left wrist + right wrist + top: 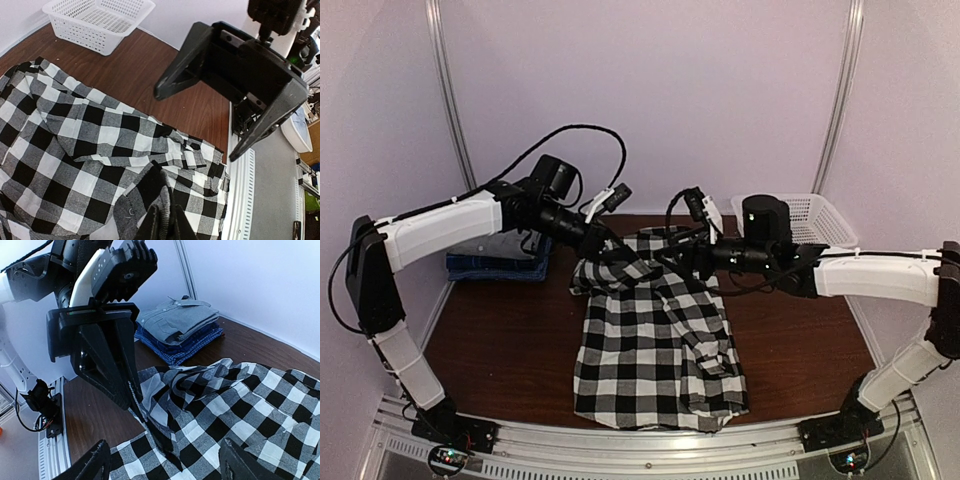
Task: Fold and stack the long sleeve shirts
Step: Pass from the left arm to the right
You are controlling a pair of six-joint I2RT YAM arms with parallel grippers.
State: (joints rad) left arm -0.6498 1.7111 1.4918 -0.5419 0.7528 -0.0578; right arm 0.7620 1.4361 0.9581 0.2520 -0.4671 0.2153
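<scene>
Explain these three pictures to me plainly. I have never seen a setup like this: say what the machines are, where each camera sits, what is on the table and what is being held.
Two robot arms are bolted at the near edge of a brown table. The wide picture comes from a camera above and behind them; the other two come from cameras on each wrist.

A plaid shirt lies spread on the table. The left end effector is pinched shut on its cloth. The right end effector hangs open above it, holding nothing.

At the far left sits a stack of folded shirts, grey on top of blue. A white basket stands at the far right.
</scene>
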